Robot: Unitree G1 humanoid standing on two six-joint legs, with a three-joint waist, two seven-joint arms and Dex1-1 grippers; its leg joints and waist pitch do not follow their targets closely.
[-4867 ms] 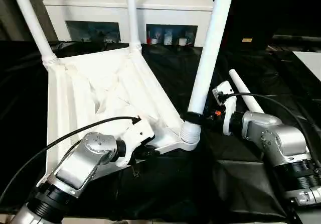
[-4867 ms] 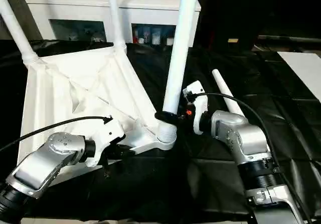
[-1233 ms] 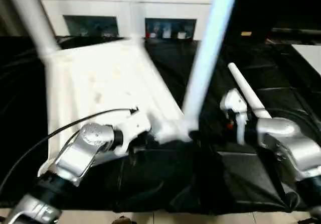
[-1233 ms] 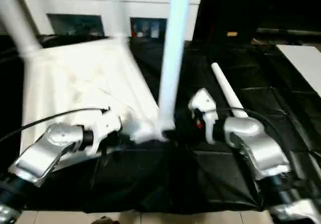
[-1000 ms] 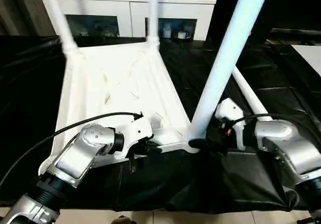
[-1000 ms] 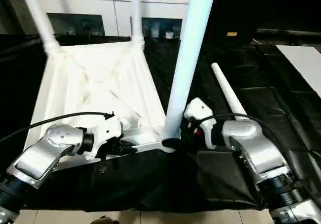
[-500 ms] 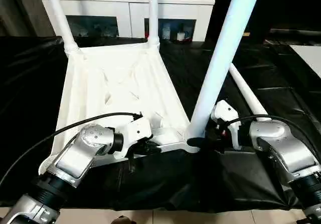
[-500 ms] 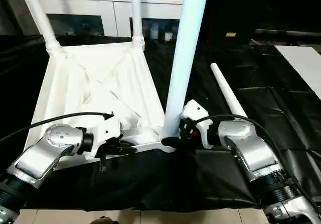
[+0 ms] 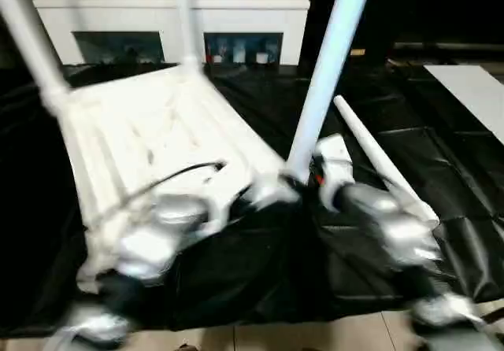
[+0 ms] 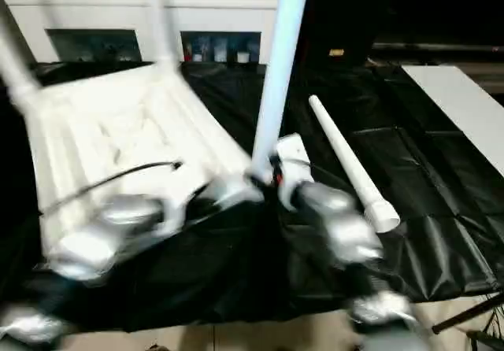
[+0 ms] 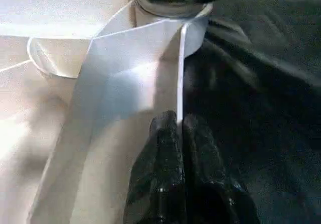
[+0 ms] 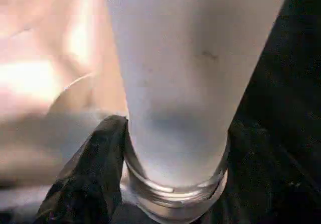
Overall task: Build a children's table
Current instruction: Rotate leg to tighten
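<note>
The tabletop (image 9: pixel 150 142) lies underside up on the black-draped work table (image 9: pixel 441 170), toward the left, with two legs rising from its far corners and a third leg (image 9: pixel 327 75) standing up out of the near right corner socket (image 11: pixel 170 13). A fourth leg (image 10: pixel 350 166) lies loose on the cloth, off to the right and apart from everything. Here's the worry: that third leg stands tall and leans a touch, and if its threaded foot isn't seated square in the socket, a twist could cross the thread or lever the whole corner up off the cloth. The near left corner has no leg yet, so the top could rock too. The left gripper (image 11: pixel 178 133) is clamped tight on the thin edge of the tabletop just short of that socket, both fingers (image 11: pixel 163 148) pressed together with the rim between them, and a slip there would let the top swing. The right gripper (image 12: pixel 170 148) sits spread around the foot of the upright leg, one black finger (image 12: pixel 95 169) against it just above the threaded ring; from here I'd say it holds the leg.
</note>
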